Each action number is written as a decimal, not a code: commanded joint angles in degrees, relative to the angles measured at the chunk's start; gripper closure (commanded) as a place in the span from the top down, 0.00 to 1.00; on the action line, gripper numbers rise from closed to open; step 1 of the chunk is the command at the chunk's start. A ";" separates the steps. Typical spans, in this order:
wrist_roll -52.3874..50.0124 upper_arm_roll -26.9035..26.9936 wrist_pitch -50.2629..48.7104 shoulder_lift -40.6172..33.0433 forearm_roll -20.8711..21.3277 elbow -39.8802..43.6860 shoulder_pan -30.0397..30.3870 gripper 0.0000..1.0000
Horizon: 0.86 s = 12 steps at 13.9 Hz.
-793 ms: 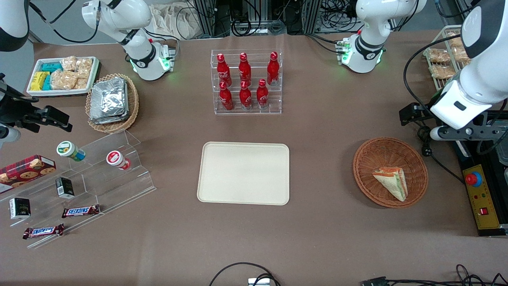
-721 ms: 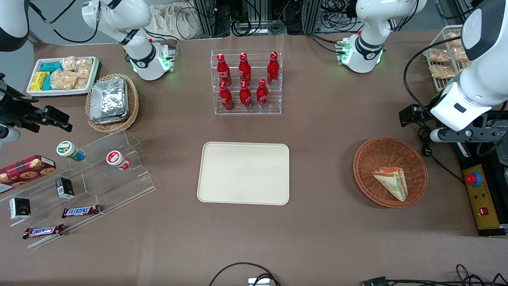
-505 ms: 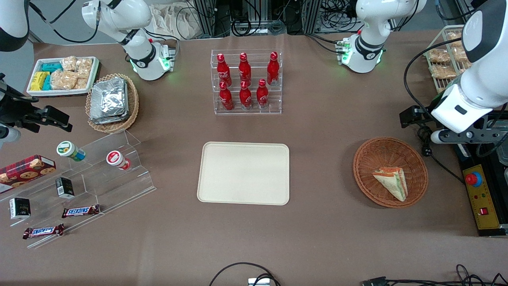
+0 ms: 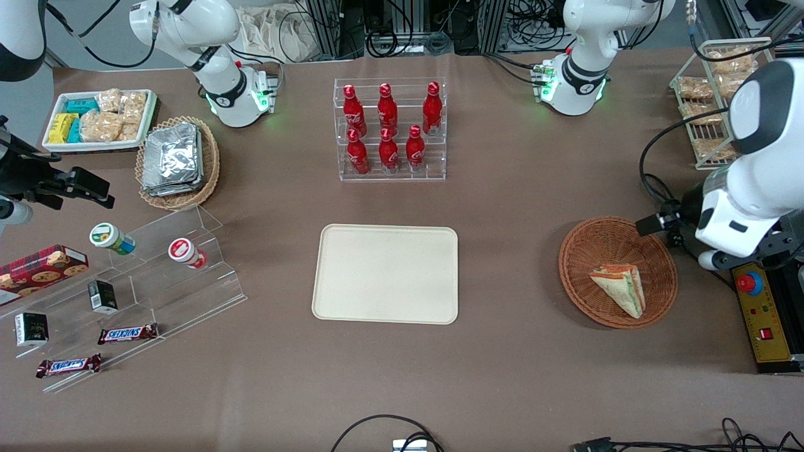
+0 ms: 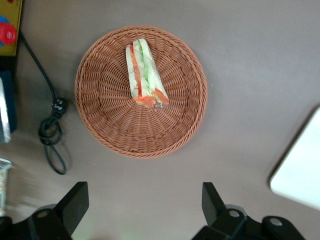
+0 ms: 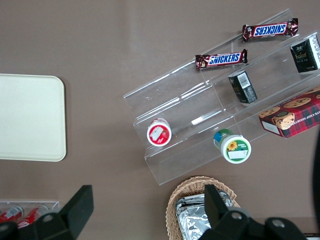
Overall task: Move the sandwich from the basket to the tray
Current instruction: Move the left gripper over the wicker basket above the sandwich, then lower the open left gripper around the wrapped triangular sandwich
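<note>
Bright, even light falls from overhead across the brown table (image 4: 534, 376), so shadows are soft and faint, a dim fringe around the tray (image 4: 385, 274) and the basket (image 4: 581, 251). Glare shows on the foil packets (image 4: 171, 157) and along the edges of the clear acrylic shelf (image 4: 188, 282), while the front view stays sharp from edge to edge. In the left wrist view the gripper (image 5: 144, 192), fingers spread, hangs above the table just beside the basket, dark and crisp, with slight smearing only at the frame's margin.

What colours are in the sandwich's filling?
Orange and green between pale bread, clearest in the left wrist view: sandwich.
</note>
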 commanded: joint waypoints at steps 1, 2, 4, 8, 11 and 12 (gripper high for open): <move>-11.09 0.79 6.32 -1.62 -0.41 -7.06 0.13 1.00; -15.31 1.32 8.34 -1.28 -0.06 -9.61 0.13 1.00; -17.90 2.72 16.05 -1.27 0.38 -15.58 0.13 1.00; -17.11 4.66 30.13 -0.48 2.48 -24.82 0.13 1.00; -16.84 6.14 36.54 1.27 6.18 -27.81 0.13 1.00; -16.84 6.42 39.96 1.62 6.27 -29.30 0.13 1.00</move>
